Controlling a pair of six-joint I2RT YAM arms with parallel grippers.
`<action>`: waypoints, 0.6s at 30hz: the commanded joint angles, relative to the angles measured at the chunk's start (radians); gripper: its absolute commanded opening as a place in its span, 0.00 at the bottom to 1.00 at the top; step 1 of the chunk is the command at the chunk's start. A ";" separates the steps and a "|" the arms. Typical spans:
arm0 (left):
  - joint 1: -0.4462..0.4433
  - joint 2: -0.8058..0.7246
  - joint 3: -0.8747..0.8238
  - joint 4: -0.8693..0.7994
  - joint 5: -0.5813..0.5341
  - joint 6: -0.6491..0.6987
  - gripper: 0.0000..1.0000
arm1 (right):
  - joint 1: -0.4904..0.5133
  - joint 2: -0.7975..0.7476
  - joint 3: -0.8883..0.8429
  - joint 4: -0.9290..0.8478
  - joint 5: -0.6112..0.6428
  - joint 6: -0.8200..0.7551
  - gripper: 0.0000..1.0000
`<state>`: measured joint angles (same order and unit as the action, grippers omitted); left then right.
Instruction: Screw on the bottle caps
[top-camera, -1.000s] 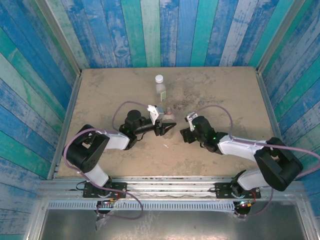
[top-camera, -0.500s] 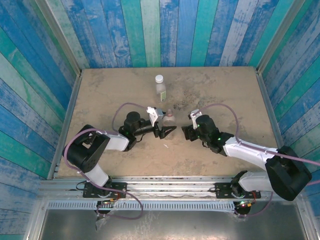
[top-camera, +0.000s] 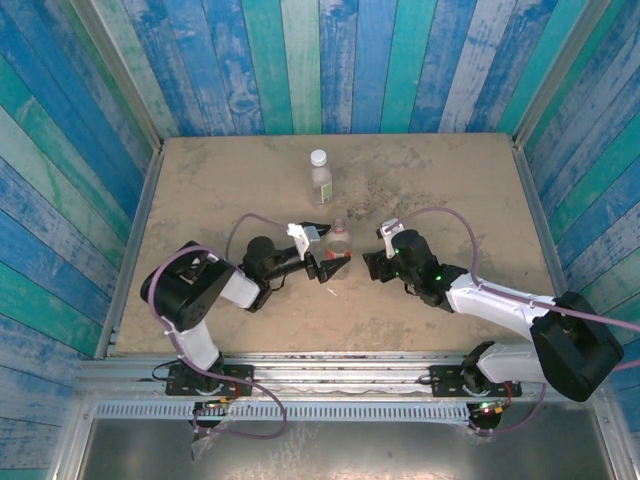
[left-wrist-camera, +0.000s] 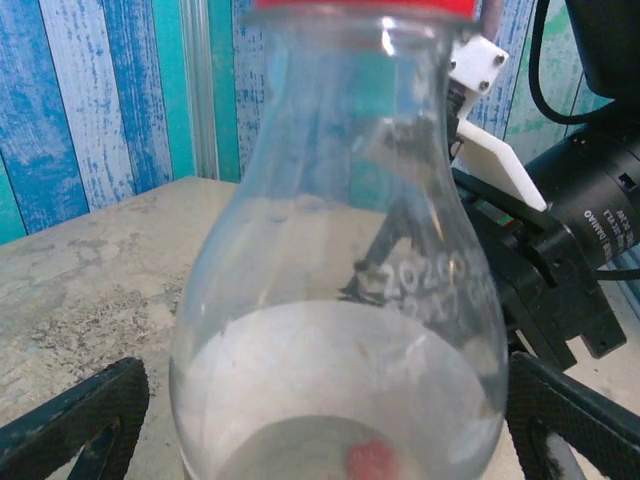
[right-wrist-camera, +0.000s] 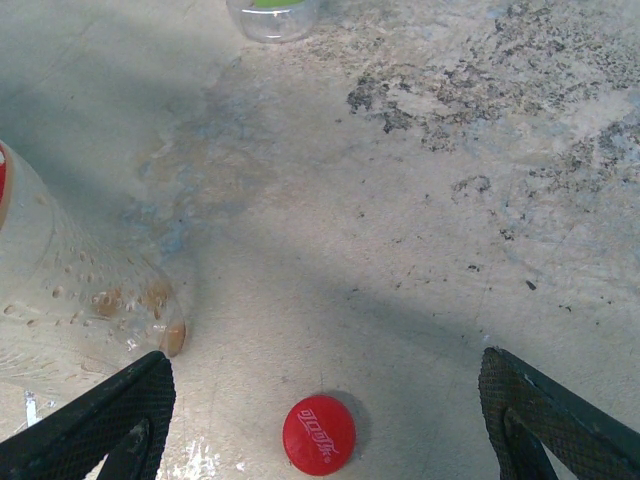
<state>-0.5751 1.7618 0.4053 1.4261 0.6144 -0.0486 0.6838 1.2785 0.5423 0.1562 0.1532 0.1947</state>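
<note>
The left gripper (top-camera: 334, 265) sits well above the table (top-camera: 200, 190), jaws spread wide. The red-label bottle (left-wrist-camera: 340, 300) stands upright between its fingers; I can't tell whether they touch it. Opposite, the right gripper (right-wrist-camera: 320, 362) is also wide open and holds nothing, with the red cap (right-wrist-camera: 319, 434) flat on the table between its fingers. Farther back stands the green-label bottle (top-camera: 320, 182), white cap (top-camera: 318, 156) on.

Walls (top-camera: 300, 60): blue & teal plank stripes, weathered w/ white. Worktop (top-camera: 450, 180): sandy beige, dark speckled patches. Loose cap (right-wrist-camera: 319, 434): red w/ white script. Near bottle (top-camera: 338, 243): clear, red label. Far bottle (top-camera: 321, 186): clear, green-white label, white cap (top-camera: 318, 157). Cables (top-camera: 245, 215): purple.
</note>
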 joint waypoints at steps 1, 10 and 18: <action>0.003 0.077 -0.012 0.158 -0.017 0.034 0.98 | -0.006 -0.017 0.010 -0.021 0.002 0.005 0.82; 0.003 0.124 0.018 0.166 -0.003 0.057 0.87 | -0.008 0.001 0.020 -0.028 0.003 0.008 0.81; 0.001 0.121 0.043 0.102 0.023 0.071 0.78 | -0.007 0.005 0.018 -0.030 -0.004 0.009 0.82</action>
<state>-0.5751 1.8542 0.4297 1.5356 0.6155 0.0044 0.6830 1.2789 0.5423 0.1493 0.1532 0.1951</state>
